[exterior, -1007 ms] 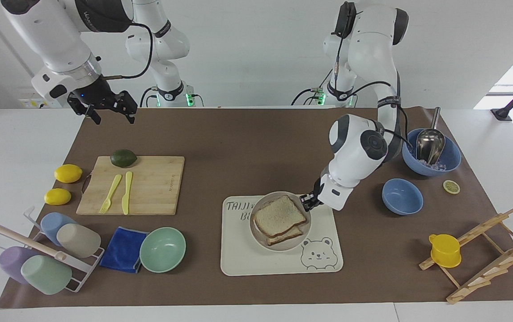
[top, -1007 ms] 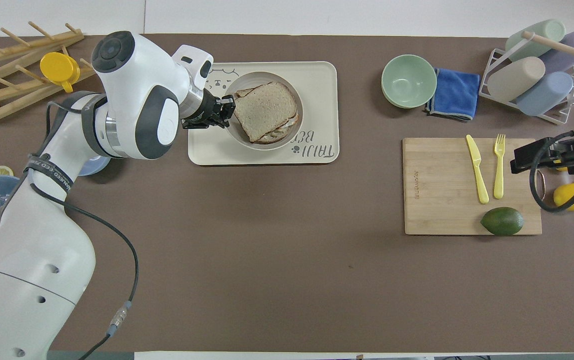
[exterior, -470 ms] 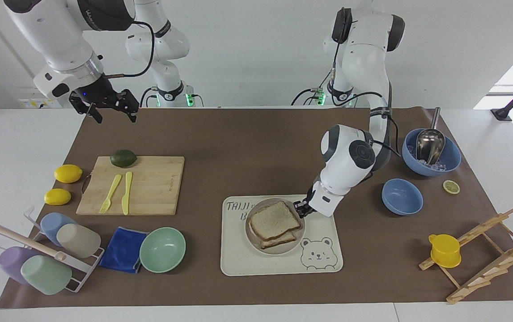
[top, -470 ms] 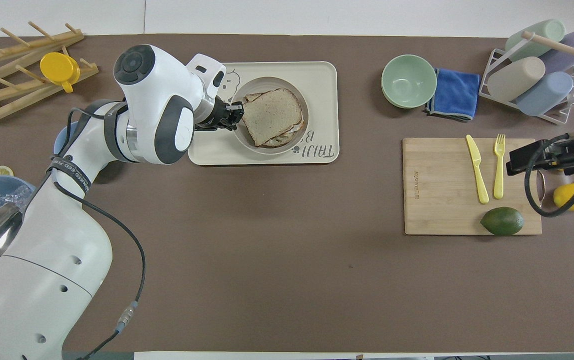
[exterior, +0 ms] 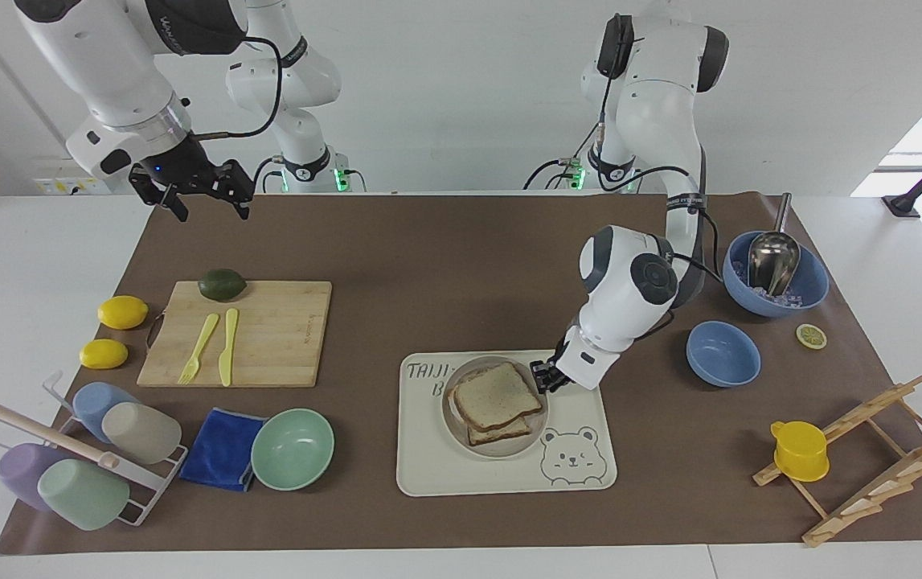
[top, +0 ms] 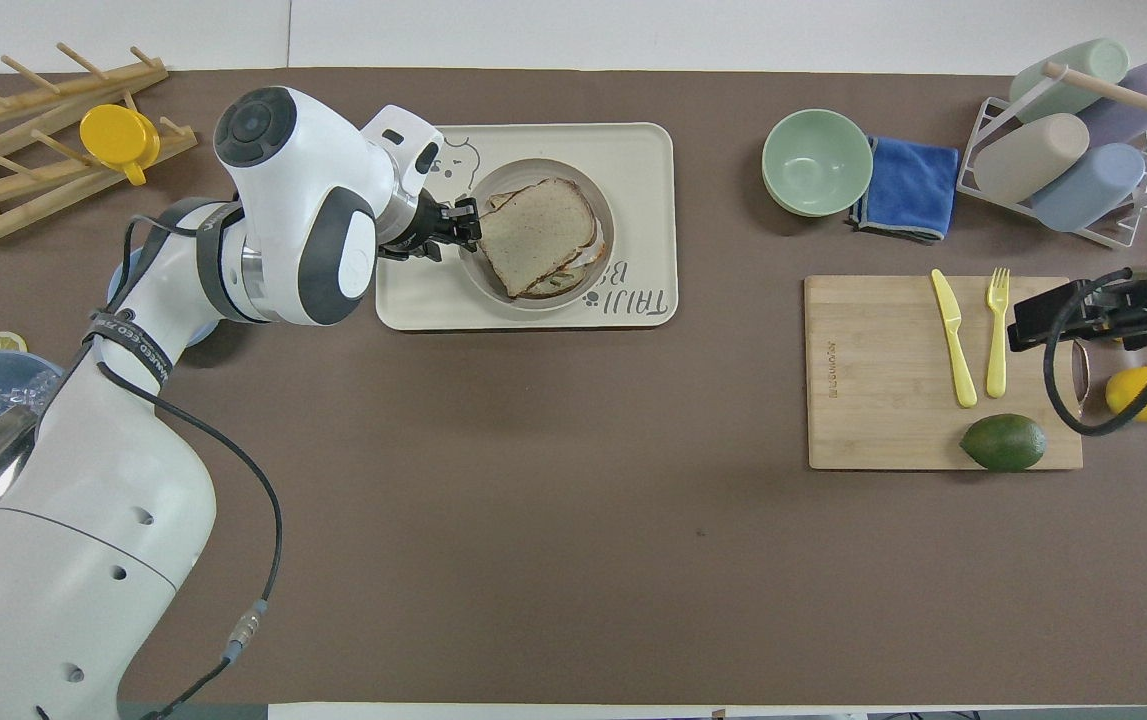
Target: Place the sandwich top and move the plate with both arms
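Up by the right arm's base, right gripper [exterior: 207, 213] hangs in the air over the mat edge, fingers spread, nothing in them. That arm is waiting. Below it and toward the table middle: cutting board [exterior: 268, 338] with avocado [exterior: 222, 284]. All of this is well apart from the plate.

Mid-table: plate [exterior: 497, 453] sits on the bear tray [exterior: 461, 474], directly at the left gripper's tip, on its right-arm side. Sandwich top [exterior: 494, 394] is on the stack, lying on the lower slice but twisted relative to it, corners not lined up. So placing looks done.

Left gripper [exterior: 542, 378] is low at the plate rim on the left-arm side, touching it or just beside it. Can't tell whether it's clamped on the rim or merely next to it. Small blue bowl [exterior: 722, 354] is near that arm's wrist, toward the left arm's end.

Risks from here:
- Only one side of the plate is covered. If the left arm lifts or pulls alone, the plate tips and the skewed top slice slides off.
- Rim contact unconfirmed. A pull with a weak pinch slips off or just shoves the plate across the tray.
- Right arm's route to the plate passes over the board. If it comes in too low, it clips the fork or knife.
- Left forearm swinging back could bump the small blue bowl.
- Uneven timing between the arms would tilt the plate.
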Motion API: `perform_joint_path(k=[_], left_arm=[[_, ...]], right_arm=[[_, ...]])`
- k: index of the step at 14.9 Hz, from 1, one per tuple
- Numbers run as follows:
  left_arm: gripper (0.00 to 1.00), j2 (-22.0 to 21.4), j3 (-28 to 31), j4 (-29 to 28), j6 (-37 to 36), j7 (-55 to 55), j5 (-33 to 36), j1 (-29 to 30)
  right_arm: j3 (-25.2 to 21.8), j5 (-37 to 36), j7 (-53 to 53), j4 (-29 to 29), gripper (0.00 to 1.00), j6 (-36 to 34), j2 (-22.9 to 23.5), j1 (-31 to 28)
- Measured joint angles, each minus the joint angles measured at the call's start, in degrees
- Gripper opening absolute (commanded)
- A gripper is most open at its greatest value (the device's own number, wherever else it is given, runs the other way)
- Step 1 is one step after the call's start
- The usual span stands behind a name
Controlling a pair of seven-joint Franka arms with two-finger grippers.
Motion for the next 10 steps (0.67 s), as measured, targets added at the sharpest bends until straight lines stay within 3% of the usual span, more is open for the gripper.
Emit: perform_joint_path(k=[5,10], left_arm=[[1.00,-2.13,2.30,0.78,0.06,0.02,-0.01,1.97],[1.00,-11.09,11.15,0.96,-10.17,0.68,2.43,2.87]], right_arm=[[-0.01,0.00,0.00,0.00,1.00,-0.04,0.00,0.48],[-0.08,0.00,0.00,0.00,1.00,-0.04,0.03,0.35]])
